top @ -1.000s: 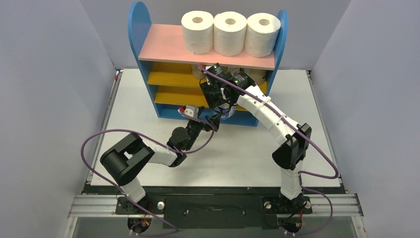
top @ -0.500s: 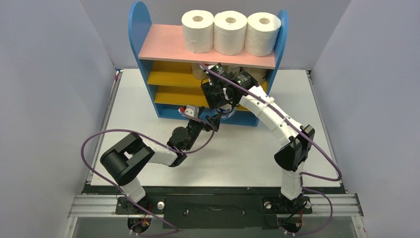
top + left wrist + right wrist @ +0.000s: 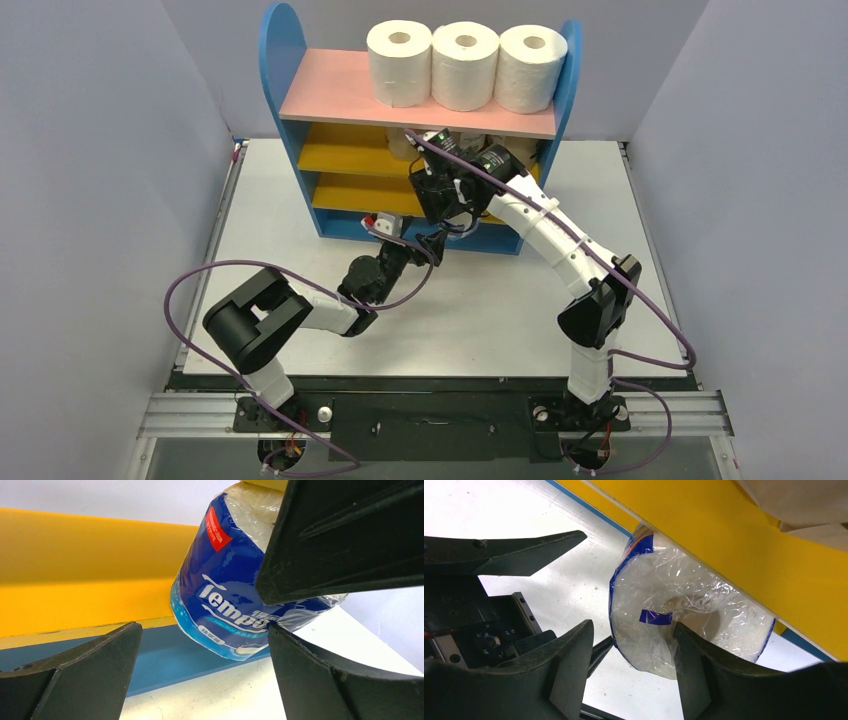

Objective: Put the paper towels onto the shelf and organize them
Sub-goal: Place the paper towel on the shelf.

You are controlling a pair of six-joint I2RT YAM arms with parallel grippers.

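Showing the blue-wrapped roll (image 3: pixel 220 595) tilted at the front of the shelf (image 3: pixel 275 60), its upper end under the upper yellow board and its lower end at the edge of the lower yellow board. Right gripper (image 3: pixel 633 625) — fingers parted, not clamped; one finger just beside the roll's end face, the other overlapping it, contact uncertain. Left gripper (image 3: pixel 204 630) — jaws wide apart, well above the table (image 3: pixel 270 200), holding nothing, the roll just beyond them. Three white rolls (image 3: pixel 465 65) stand side by side on the pink top board (image 3: pixel 330 90)
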